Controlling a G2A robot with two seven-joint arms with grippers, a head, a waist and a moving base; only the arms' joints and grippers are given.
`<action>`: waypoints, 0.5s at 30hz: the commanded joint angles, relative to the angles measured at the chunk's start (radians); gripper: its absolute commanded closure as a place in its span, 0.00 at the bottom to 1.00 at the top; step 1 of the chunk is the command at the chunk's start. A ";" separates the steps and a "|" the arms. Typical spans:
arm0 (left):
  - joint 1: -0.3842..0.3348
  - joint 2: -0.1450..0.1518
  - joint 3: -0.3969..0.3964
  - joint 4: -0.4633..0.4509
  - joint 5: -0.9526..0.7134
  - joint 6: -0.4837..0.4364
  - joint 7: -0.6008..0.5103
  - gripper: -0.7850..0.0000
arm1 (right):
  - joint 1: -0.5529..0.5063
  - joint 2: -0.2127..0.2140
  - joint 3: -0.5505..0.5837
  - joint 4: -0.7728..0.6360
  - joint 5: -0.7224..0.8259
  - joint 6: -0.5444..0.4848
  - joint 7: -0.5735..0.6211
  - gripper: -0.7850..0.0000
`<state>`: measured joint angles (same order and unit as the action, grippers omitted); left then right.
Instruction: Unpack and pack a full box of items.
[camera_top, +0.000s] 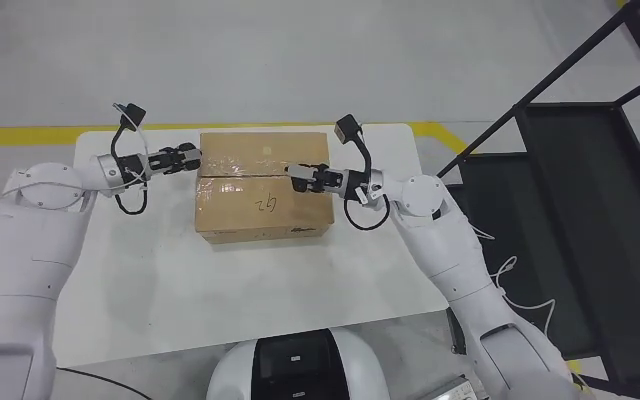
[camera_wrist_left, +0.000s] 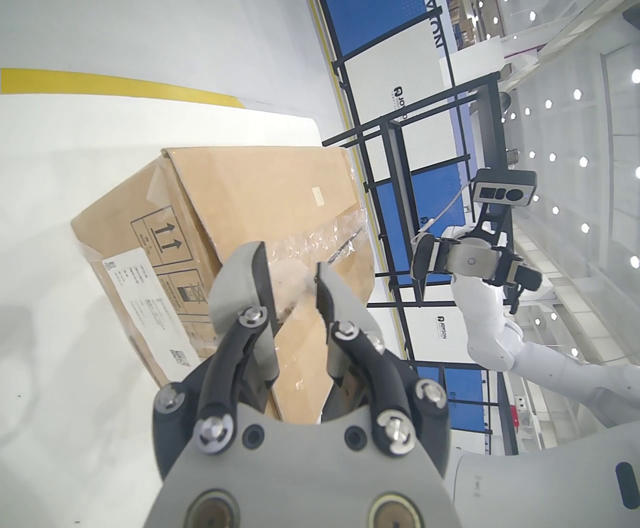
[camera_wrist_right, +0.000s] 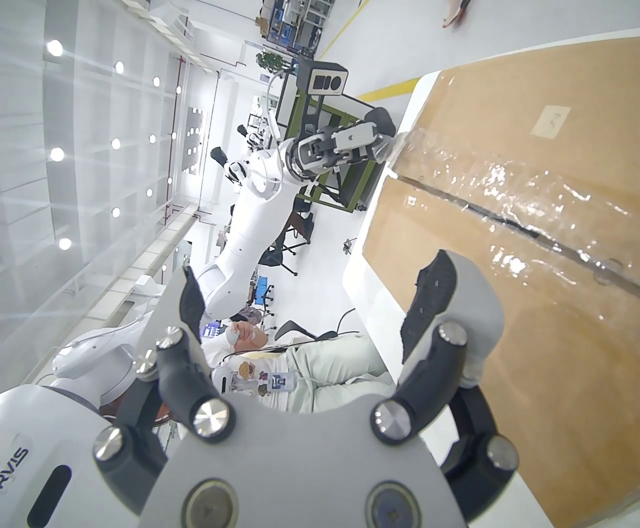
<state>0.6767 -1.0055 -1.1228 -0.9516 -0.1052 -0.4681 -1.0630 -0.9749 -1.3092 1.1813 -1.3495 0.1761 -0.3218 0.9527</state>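
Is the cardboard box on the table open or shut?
Shut: the box's top flaps lie flat, and clear tape covers the seam.

White table (camera_top: 250, 290), rectangular with rounded corners. Bearing one brown cardboard box (camera_top: 262, 205), flaps taped shut along the middle seam. Set near the far edge, about midway between left and right edges.

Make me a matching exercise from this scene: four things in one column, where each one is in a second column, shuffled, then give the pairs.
Things:
1. left gripper
2. right gripper
3. clear tape
4. yellow line

Places:
A. on the floor beyond the table
B. over the top of the box
C. at the box's end, by the seam
D. along the box's top seam

Pairs: 1-C, 2-B, 3-D, 4-A.
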 joint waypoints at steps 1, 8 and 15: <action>0.000 0.002 -0.003 -0.006 0.003 0.001 -0.004 1.00 | 0.002 0.001 -0.003 0.002 0.001 -0.001 0.000 0.00; 0.001 0.006 -0.005 -0.028 0.007 0.002 -0.033 1.00 | 0.011 0.001 -0.020 0.012 0.005 -0.007 -0.004 0.00; 0.010 0.001 -0.026 -0.046 -0.123 -0.031 -0.001 1.00 | 0.016 0.004 -0.028 0.016 0.007 -0.009 -0.009 0.00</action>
<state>0.6830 -1.0030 -1.1463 -0.9937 -0.1845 -0.4924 -1.0595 -0.9595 -1.3054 1.1539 -1.3332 0.1825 -0.3311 0.9437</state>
